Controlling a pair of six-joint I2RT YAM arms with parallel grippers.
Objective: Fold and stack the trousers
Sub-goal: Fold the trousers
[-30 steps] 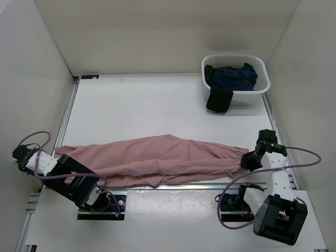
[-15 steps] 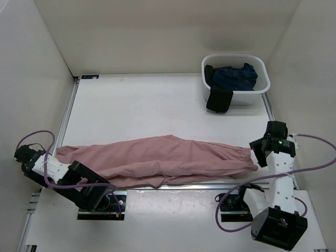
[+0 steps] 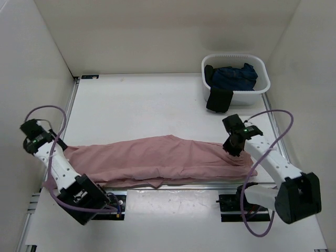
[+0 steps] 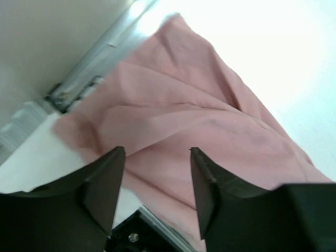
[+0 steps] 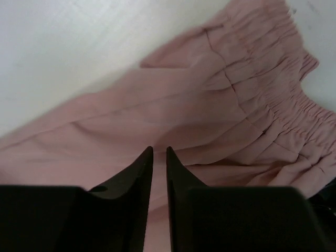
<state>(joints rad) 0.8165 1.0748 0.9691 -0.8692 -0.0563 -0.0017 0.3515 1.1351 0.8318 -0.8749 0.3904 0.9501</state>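
Observation:
The dusty-pink trousers (image 3: 157, 157) lie stretched left to right along the near edge of the table, with the gathered waistband (image 5: 273, 100) at the right end. My left gripper (image 3: 52, 143) hovers above the left end of the trousers (image 4: 210, 126). In the left wrist view it (image 4: 156, 152) stands open with nothing between its fingers. My right gripper (image 3: 232, 148) hangs over the waist part. In the right wrist view it (image 5: 159, 149) is closed to a thin slit and holds nothing, with pink fabric showing below.
A white basket (image 3: 262, 89) stands at the back right. It holds a dark navy garment (image 3: 236, 76), and a black garment (image 3: 219, 100) hangs over its front rim. A metal rail (image 3: 199, 185) runs along the near table edge. White walls close in on both sides.
Both grippers have let go of the trouser ends, which now lie flat. The left gripper rose and stays open. The right one swung left over the waist and closed again.

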